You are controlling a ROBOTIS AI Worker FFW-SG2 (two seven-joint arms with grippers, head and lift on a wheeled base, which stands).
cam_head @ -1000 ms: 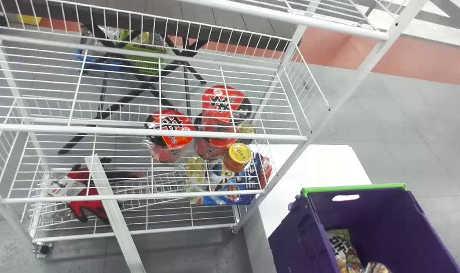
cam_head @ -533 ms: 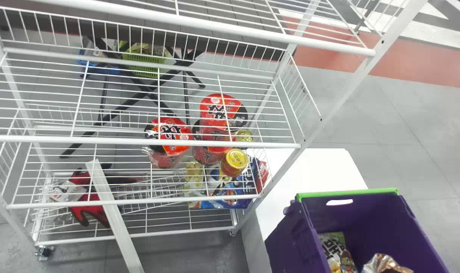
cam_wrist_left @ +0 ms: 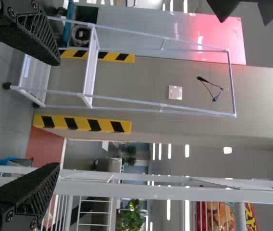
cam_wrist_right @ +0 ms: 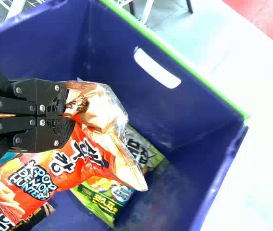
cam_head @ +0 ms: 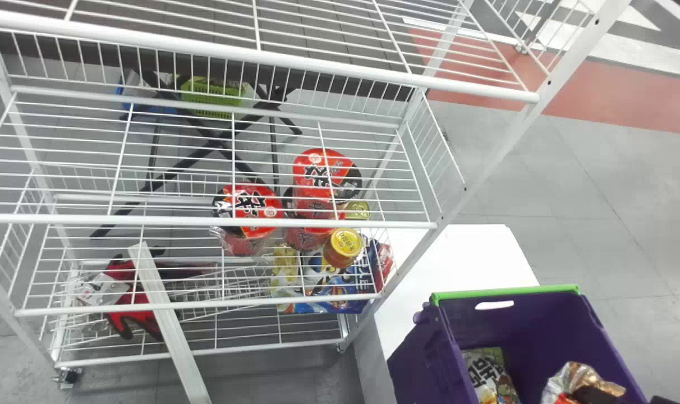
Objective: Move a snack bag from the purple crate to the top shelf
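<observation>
Snack bag in right hand

Right gripper black, pale round screws (quite a few); left gripper black, wedge-shaped fingers latticed.

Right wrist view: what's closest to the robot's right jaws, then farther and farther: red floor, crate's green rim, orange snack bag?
1. Orange snack bag: between the jaws.
2. Green rim: along one wall of the purple crate.
3. Red floor: out beyond the crate.
</observation>
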